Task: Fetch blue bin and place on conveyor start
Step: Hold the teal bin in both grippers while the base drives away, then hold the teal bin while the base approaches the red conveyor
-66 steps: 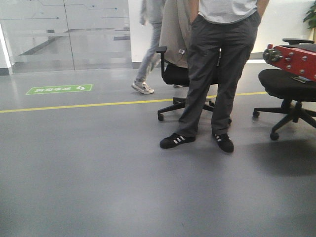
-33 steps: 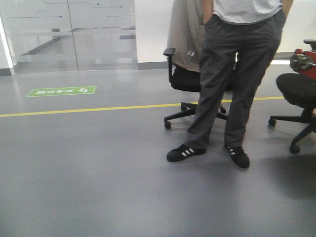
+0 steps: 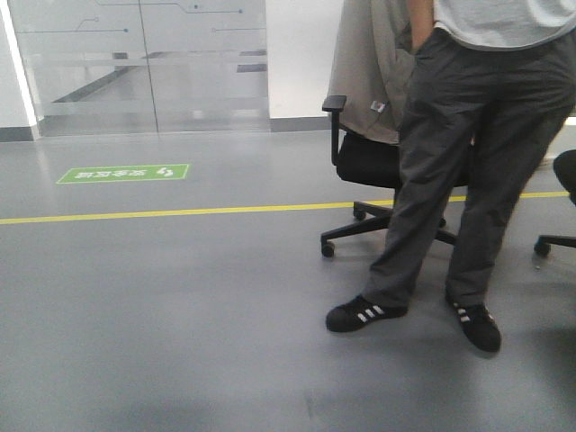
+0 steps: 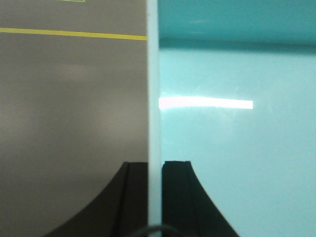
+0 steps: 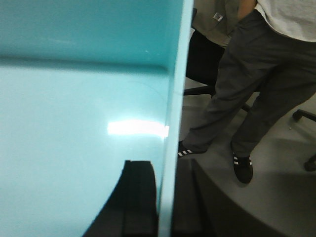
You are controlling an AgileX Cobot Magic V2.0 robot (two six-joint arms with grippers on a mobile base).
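1. Fetching is judged done. The blue bin (image 4: pixel 232 138) is held up, and one side wall is pinched between the fingers of the left gripper (image 4: pixel 154 170), one finger outside the wall and one inside.
2. The opposite wall is clamped the same way between the fingers of the right gripper (image 5: pixel 165 173).
3. Placing is left to be done. No conveyor start is seen in any view. Beyond the fingers, grey floor (image 3: pixel 180 315), a yellow line (image 3: pixel 180 212), an office chair (image 3: pixel 369 162) and a standing person (image 3: pixel 477 162) are shown.
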